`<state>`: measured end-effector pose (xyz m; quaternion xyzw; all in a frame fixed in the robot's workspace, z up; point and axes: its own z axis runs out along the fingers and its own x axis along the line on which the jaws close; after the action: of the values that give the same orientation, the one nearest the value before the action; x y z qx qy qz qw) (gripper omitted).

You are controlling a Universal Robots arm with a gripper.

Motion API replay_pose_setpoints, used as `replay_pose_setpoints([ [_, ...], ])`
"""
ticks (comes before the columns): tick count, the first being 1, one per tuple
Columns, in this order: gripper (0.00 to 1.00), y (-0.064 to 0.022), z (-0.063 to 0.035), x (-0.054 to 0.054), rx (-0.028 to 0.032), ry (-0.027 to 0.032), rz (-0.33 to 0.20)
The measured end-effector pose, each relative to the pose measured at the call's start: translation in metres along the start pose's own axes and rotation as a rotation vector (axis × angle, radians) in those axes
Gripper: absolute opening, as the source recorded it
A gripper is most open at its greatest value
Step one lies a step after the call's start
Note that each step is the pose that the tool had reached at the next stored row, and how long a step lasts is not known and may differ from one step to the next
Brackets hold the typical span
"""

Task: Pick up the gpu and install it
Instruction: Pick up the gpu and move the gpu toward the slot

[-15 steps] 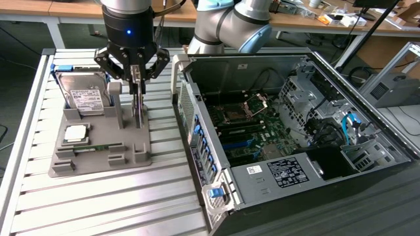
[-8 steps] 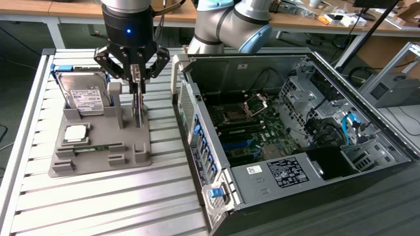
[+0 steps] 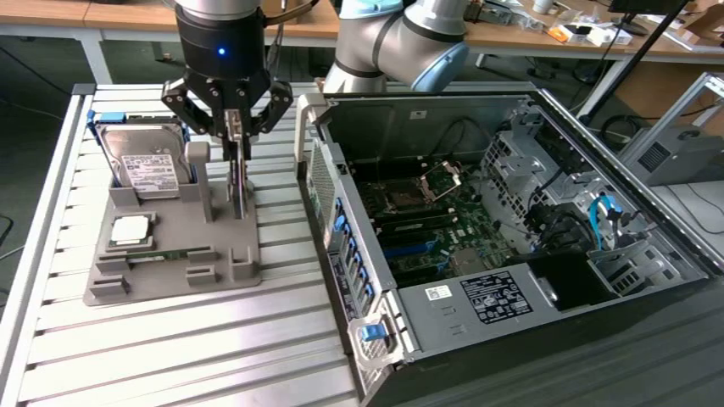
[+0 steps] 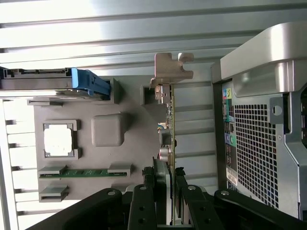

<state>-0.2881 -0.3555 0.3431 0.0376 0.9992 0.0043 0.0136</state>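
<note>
Pincer clamped on the gpu, right over the grey holder!

The pincer (image 3: 234,146) (image 4: 170,177) has both fingers pressed flat against the gpu (image 3: 240,188) (image 4: 169,124), one on each face. The gpu hangs straight down from the grip, upright on its edge, with its metal bracket (image 4: 169,72) at the far end from the fingers. Directly under it is the grey holder (image 3: 169,275) (image 4: 139,143); whether the gpu has cleared the holder is hard to tell. Out from the pincer, on the exterior view's left, the hard drive (image 3: 147,165) stands in the holder, the processor chip (image 3: 130,227) (image 4: 60,140) and memory stick (image 3: 169,254) (image 4: 86,173) lying nearer the camera. On the exterior view's right, the open computer case (image 3: 476,229) (image 4: 259,143) sits close by on the bench (image 3: 169,356).
</note>
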Motion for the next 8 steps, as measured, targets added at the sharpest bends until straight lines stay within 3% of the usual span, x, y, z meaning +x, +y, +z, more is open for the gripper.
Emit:
replay_pose_setpoints([
  [8,0.27,0.0,-0.0024,0.0,-0.0002,0.0001,0.0],
])
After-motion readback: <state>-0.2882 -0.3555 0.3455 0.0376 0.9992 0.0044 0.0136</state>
